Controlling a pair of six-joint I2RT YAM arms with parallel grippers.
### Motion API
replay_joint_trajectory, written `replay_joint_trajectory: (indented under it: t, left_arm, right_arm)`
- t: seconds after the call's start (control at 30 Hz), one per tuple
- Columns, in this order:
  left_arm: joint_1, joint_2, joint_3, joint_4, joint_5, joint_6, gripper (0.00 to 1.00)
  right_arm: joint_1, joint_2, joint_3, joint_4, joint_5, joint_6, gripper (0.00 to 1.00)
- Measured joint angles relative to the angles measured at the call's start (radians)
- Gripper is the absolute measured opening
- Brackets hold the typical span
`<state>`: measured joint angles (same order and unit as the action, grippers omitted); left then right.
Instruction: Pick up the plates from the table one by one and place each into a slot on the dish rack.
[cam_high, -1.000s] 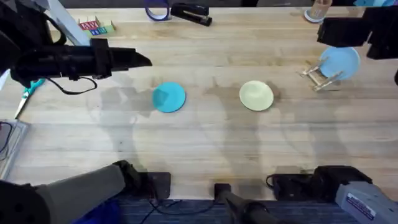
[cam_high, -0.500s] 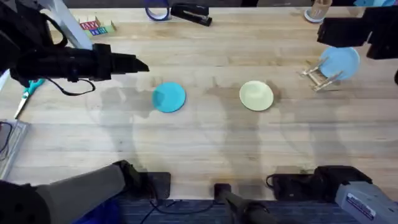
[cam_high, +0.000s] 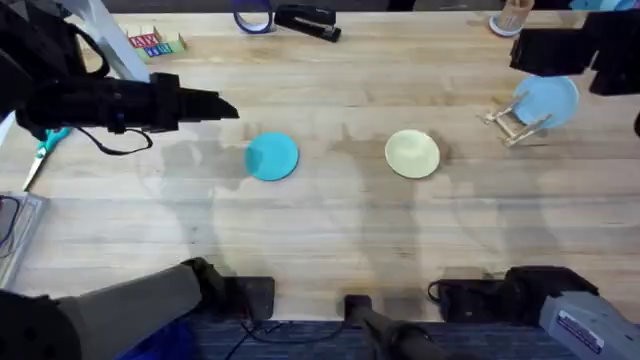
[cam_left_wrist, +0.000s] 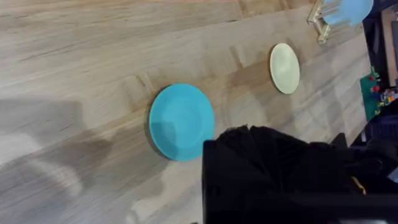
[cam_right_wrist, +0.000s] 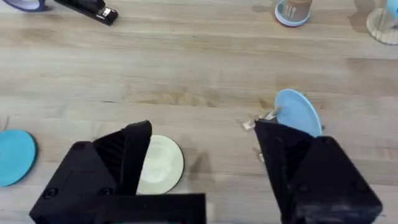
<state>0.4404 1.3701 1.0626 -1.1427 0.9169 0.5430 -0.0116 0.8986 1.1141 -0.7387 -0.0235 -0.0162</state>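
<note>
A teal-blue plate (cam_high: 271, 157) (cam_left_wrist: 181, 121) lies flat on the table (cam_high: 330, 225), left of centre. A pale yellow-green plate (cam_high: 412, 154) (cam_right_wrist: 163, 163) lies flat to its right. At the far right, a light blue plate (cam_high: 546, 102) (cam_right_wrist: 298, 112) stands on edge in the small wooden dish rack (cam_high: 508, 126) (cam_left_wrist: 322, 25). My left gripper (cam_high: 228, 106) hovers shut, up and to the left of the teal plate. My right gripper (cam_high: 548, 52) (cam_right_wrist: 199, 171) hangs open above the rack, with nothing between its fingers.
A black stapler (cam_high: 306, 20) and a blue tape ring (cam_high: 253, 17) lie along the far edge. Coloured blocks (cam_high: 155, 42) sit at the back left, scissors (cam_high: 45, 148) at the left edge, and a cup (cam_right_wrist: 292, 11) at the back right.
My left gripper has sunk slightly. The plates and the right arm have not moved.
</note>
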Motion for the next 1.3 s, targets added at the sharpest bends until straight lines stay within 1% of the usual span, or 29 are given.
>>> replay_joint_trajectory:
  t: [0.13,0.23,0.33,0.47,0.57,0.7,0.93,1.1,1.3]
  left_arm:
    - [0.000,0.000,0.000,-0.002,0.015,0.000,0.038]
    - [0.000,0.000,0.000,-0.006,0.041,0.000,0.038]
    - [0.000,0.009,0.000,-0.019,0.088,0.001,0.038]
    - [0.000,0.056,0.000,-0.041,0.175,0.003,0.038]
    - [0.000,0.092,0.000,-0.055,0.210,0.003,0.038]
    - [0.000,0.126,0.001,-0.055,0.215,0.005,0.038]
    - [0.000,0.182,0.000,-0.058,0.217,0.037,0.038]
    - [0.000,0.234,0.001,-0.058,0.217,0.076,0.038]
    - [0.000,0.326,0.001,-0.044,0.215,0.114,0.038]
  right_arm:
    - [0.000,0.000,0.000,0.000,0.000,0.000,0.996]
    - [0.000,0.000,0.000,0.000,0.000,0.000,0.996]
    - [0.000,0.000,0.000,0.000,0.000,0.000,0.996]
    - [0.000,0.000,0.000,-0.001,0.000,0.000,0.996]
    - [0.000,0.000,0.000,-0.001,0.000,0.000,0.996]
    - [0.000,0.000,0.000,-0.001,0.000,0.000,0.996]
    - [0.000,0.000,0.000,-0.001,0.000,0.000,0.996]
    - [0.000,0.000,0.000,-0.001,0.000,0.000,0.996]
    - [0.000,0.000,0.000,-0.001,0.000,0.000,0.996]
